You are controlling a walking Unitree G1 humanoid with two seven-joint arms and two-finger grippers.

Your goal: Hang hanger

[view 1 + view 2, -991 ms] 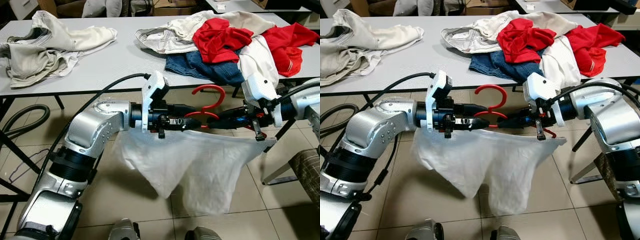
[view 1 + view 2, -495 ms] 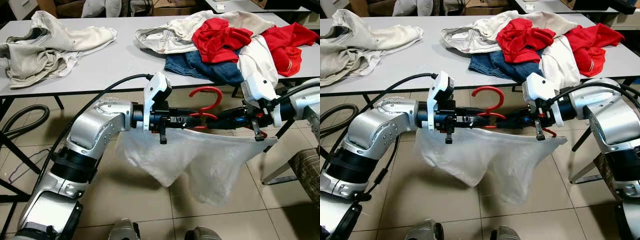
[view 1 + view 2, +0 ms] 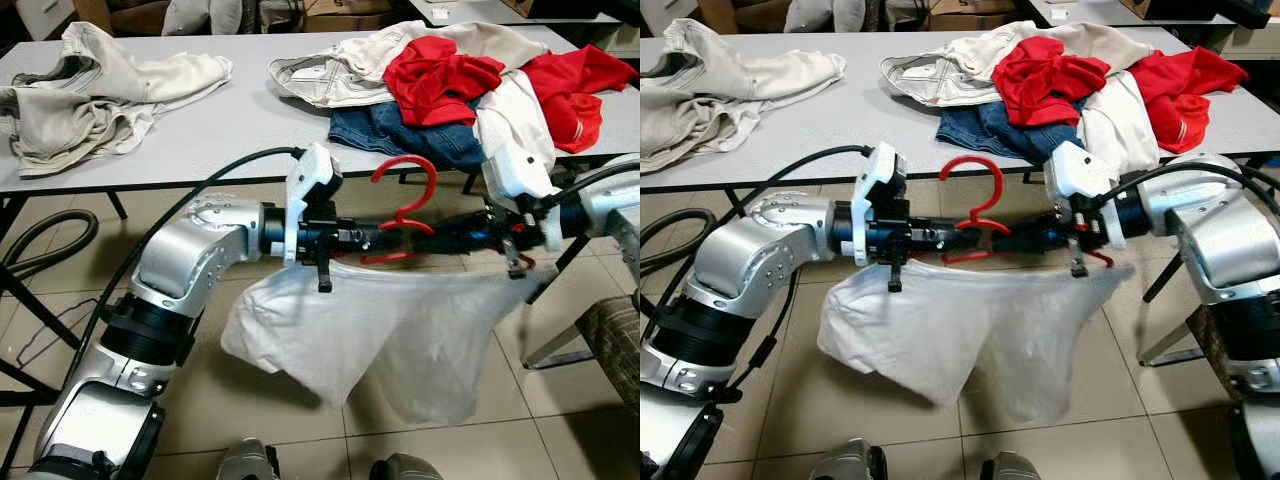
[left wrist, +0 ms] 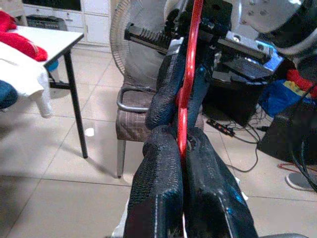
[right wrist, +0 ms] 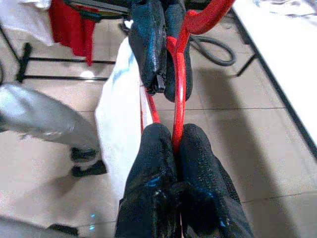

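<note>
Nearest, below the red hanger (image 3: 405,215): a white garment (image 3: 385,335) drooping from its bar toward the tiled floor (image 3: 250,400), bunched lower on the left-arm side. At the hanger itself: held level in the air in front of the grey table (image 3: 230,120), hook upright and curling above the bar, with both arms reaching in from opposite ends. Left gripper (image 3: 375,238) at the hanger's middle, just under the hook, fingers (image 4: 158,198) pressed together and pinching the red bar. Right gripper (image 3: 440,240) facing it from the other side, almost touching it tip to tip, fingers (image 5: 153,168) likewise closed tight on the red wire beside the garment's edge. To the right of the hanger, past the right arm: a chair with a checked seat (image 3: 610,340). To the left of the hanger, near the table leg: a dark hose (image 3: 50,240) looped on the floor. Beyond the hanger, on the tabletop: a heap of red, cream and blue denim clothes (image 3: 450,85) directly behind the hook, and beige clothes (image 3: 90,90) well apart toward the far left end.
</note>
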